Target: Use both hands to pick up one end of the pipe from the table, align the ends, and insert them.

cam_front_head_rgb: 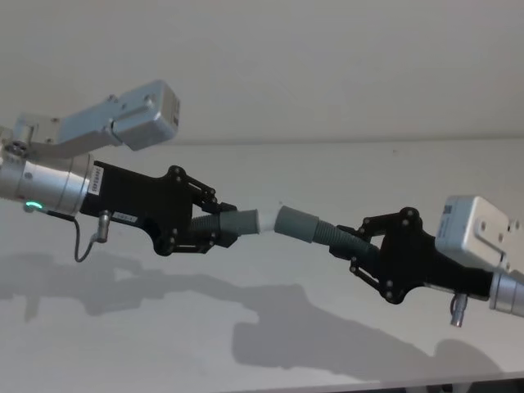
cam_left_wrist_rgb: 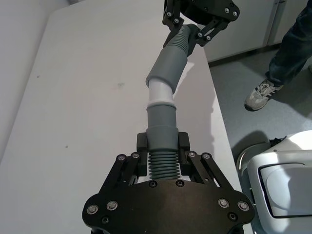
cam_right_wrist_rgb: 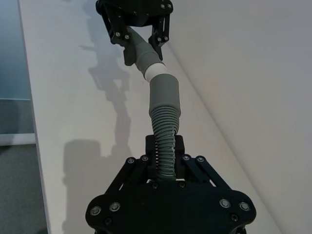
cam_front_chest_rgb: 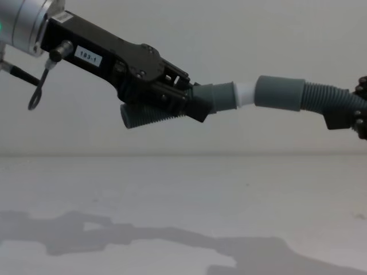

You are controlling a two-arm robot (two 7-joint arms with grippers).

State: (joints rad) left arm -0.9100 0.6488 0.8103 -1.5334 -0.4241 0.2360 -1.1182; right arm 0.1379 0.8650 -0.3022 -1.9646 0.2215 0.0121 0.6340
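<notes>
Insertion step in hand. Left gripper, jaws pinching ribbed hose piece w/ white plug tip projecting fwd of jaws. Right gripper, jaws pinching other ribbed piece, grey socket cuff fwd of jaws. Both pieces held well above surface. Plug at socket mouth, seemingly just started, white mostly exposed. Slight angle between axes. Next: straighten alignment, push grippers together till plug seats.

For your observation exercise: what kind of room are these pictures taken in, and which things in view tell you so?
Probably a robotics lab or test room. A bare white table stands against a plain wall, the left gripper and right gripper hold hose pieces above it, and a white machine sits on the grey floor beside it.
</notes>
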